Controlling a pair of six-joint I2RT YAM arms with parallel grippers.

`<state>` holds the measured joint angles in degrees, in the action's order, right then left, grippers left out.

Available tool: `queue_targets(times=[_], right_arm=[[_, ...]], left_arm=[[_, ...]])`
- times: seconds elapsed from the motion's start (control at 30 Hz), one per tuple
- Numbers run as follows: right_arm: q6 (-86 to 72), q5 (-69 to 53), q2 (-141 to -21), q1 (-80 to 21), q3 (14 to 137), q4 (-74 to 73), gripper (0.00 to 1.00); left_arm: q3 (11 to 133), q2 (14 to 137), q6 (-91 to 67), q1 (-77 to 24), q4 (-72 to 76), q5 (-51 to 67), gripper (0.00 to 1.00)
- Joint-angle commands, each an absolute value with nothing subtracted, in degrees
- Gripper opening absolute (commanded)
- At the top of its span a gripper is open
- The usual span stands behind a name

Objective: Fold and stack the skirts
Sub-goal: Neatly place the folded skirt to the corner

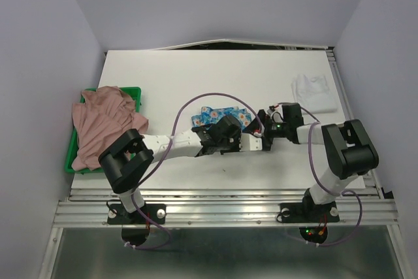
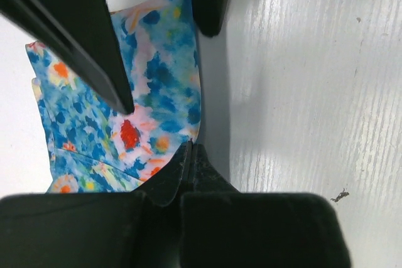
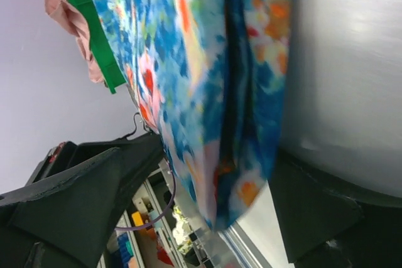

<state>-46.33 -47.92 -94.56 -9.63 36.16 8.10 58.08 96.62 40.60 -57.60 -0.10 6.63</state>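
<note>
Left gripper (image 2: 188,162): clamped, apparently on the blue skirt (image 2: 157,86) hem. Right gripper (image 3: 207,183): spread wide, straddling it from 3 o'clock; close before tensioning the fold.

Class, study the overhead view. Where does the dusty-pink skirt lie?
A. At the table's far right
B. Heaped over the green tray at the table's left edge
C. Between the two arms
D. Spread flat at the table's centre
B: the pink skirt is heaped over the green tray at the left edge, while the white skirt lies far right and the blue floral skirt lies mid-table.
</note>
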Motion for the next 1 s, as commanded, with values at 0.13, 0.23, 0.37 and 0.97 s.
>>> queue_targets(times=[0.13, 0.23, 0.37, 0.97], right_arm=[[-51.9, -42.7, -102.7, -15.3, 37.2, 22.2, 0.99], [-52.6, -41.4, -105.4, -15.3, 37.5, 25.7, 0.96], [-52.6, -40.7, -107.9, -15.9, 37.5, 28.7, 0.85], [-24.3, -31.0, -102.2, -16.4, 52.4, 7.5, 0.01]], left_arm=[[61.3, 95.2, 40.3, -56.7, 0.6, 9.3, 0.00], [61.3, 95.4, 40.5, -56.7, 0.9, 9.8, 0.00], [60.7, 95.3, 41.3, -56.7, 1.1, 10.5, 0.00], [57.7, 85.0, 33.8, -55.4, 0.1, 10.2, 0.43]])
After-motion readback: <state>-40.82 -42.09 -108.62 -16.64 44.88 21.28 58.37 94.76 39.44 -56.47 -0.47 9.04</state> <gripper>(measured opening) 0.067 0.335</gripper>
